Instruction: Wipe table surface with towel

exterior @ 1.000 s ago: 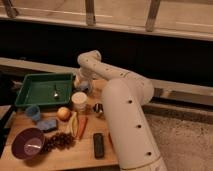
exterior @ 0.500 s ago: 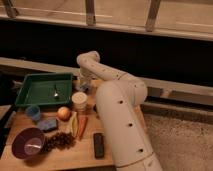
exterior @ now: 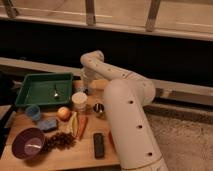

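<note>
My gripper (exterior: 83, 88) hangs at the end of the white arm (exterior: 127, 115), low over the wooden table (exterior: 60, 160), between the green tray's right edge and a white cup (exterior: 79, 100). I see nothing that is clearly a towel. A small blue soft-looking pad (exterior: 48, 124) lies at the table's left, well apart from the gripper. The arm hides the table's right part.
A green tray (exterior: 30, 96) holds a spoon (exterior: 56, 92). On the table are a blue cup (exterior: 33, 112), an orange fruit (exterior: 63, 113), a carrot (exterior: 82, 127), a purple bowl (exterior: 28, 143), grapes (exterior: 60, 141), a black remote (exterior: 99, 145) and a small metal cup (exterior: 98, 107).
The arm's thick segment swung slightly left, then back right. The gripper stays near the tray's right edge. The table's objects have not moved.
</note>
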`<state>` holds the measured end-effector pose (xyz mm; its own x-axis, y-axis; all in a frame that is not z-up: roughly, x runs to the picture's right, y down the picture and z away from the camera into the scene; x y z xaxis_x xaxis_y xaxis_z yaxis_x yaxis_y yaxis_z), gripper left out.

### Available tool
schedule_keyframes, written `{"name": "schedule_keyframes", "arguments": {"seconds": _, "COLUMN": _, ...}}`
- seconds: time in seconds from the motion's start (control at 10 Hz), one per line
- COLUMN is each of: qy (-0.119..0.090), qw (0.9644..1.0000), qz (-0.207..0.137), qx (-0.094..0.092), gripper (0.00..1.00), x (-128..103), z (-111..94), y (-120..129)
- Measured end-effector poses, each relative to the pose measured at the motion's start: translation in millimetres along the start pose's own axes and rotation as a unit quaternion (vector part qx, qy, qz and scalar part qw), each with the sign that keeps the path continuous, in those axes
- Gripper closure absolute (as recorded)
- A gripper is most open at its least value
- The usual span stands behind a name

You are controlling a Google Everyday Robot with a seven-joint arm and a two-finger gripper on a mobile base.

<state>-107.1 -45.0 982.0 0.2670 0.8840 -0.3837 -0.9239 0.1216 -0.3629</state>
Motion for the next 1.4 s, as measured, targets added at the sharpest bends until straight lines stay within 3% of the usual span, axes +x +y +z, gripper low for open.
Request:
{"name": "schedule_keyframes", "arguments": {"seconds": 0.4, "qy": -0.022, "qw": 0.9994, "qz": 0.023, "qx": 0.014, "gripper": 1.0, "x": 6, "z": -31, "y": -31}}
{"name": "schedule_keyframes", "arguments": {"seconds": 0.7, "qy": -0.039, "qw": 0.9977, "qz": 0.05, "qx": 0.025, "gripper": 1.0, "x": -11, "z": -47, "y": -51}}
{"name": "schedule_keyframes", "arguments": {"seconds": 1.0, "qy": -0.046, "qw": 0.9985, "qz": 0.029, "qx": 0.009, "gripper": 1.0, "x": -32, "z": -45, "y": -22}}
{"name": "schedule_keyframes", "arguments": {"seconds": 1.2, "qy": -0.036, "qw": 0.9992, "qz": -0.005, "qx": -0.018, "gripper": 1.0, "x": -42, "z": -39, "y": 25}}
{"name": "schedule_keyframes", "arguments": {"seconds": 1.4, "qy": -0.019, "qw": 0.9991, "qz": -0.027, "qx": -0.026, "gripper": 1.0, "x": -41, "z": -36, "y": 45}}
